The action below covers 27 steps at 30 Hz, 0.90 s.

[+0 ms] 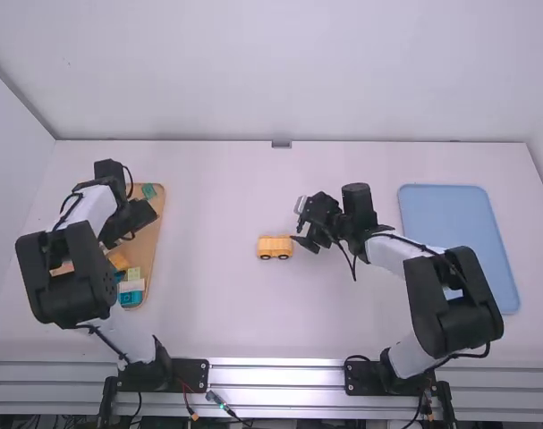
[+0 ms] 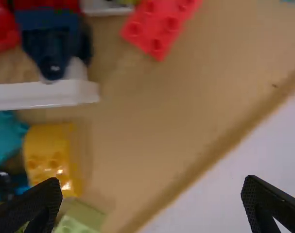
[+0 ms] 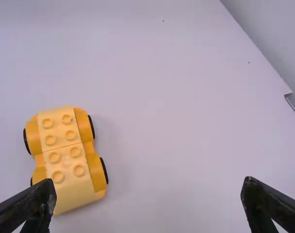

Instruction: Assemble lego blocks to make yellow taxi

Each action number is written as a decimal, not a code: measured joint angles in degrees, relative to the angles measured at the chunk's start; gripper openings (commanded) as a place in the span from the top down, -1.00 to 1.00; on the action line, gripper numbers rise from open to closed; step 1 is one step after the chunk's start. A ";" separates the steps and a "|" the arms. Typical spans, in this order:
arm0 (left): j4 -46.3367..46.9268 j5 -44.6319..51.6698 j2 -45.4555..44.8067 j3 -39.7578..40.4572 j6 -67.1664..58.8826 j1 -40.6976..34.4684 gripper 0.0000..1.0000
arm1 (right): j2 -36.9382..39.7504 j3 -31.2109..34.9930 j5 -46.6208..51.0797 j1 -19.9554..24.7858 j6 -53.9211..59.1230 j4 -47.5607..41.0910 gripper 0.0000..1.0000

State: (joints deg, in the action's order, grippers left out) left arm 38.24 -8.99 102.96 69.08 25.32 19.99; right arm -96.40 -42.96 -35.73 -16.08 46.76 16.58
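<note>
My left gripper (image 1: 133,223) is over the tray of loose blocks at the left; in the left wrist view the left gripper (image 2: 152,206) stands open. Below it, a yellow block (image 2: 47,153) lies near a light green block (image 2: 81,218). A yellow wheeled car base (image 1: 275,247) stands mid-table, with the right gripper (image 1: 300,223) close to its right. From the right wrist, the right gripper (image 3: 149,206) is open with no block between its fingers, and the car base (image 3: 67,155), topped with studded yellow pieces, is upright near one fingertip.
The wooden tray (image 1: 155,223) also holds a red brick (image 2: 157,24), a white piece (image 2: 45,96) and teal blocks (image 1: 131,298). A blue tray (image 1: 445,210) lies at the right, beside the right arm.
</note>
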 measured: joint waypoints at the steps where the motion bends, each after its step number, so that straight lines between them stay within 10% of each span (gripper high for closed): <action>1: 0.33 -2.36 0.00 -0.20 0.52 0.00 -0.98 | 0.00 0.00 0.00 0.00 0.02 0.02 -0.98; 13: -0.15 -0.46 0.00 -1.95 -3.78 7.63 -0.99 | 0.00 0.00 0.11 0.00 -0.07 1.31 -0.98; 19: -3.28 3.37 -0.02 -6.10 -5.84 10.73 -0.43 | 0.00 0.02 0.11 -0.20 -0.07 1.36 -0.98; 27: -6.38 4.55 -0.02 -8.28 -6.10 9.79 -0.23 | 0.00 0.02 0.15 -0.68 0.13 1.49 -0.98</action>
State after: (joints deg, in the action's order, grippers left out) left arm 31.86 -4.45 102.94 60.80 19.22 29.78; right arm -96.40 -42.94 -35.57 -16.75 46.89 18.06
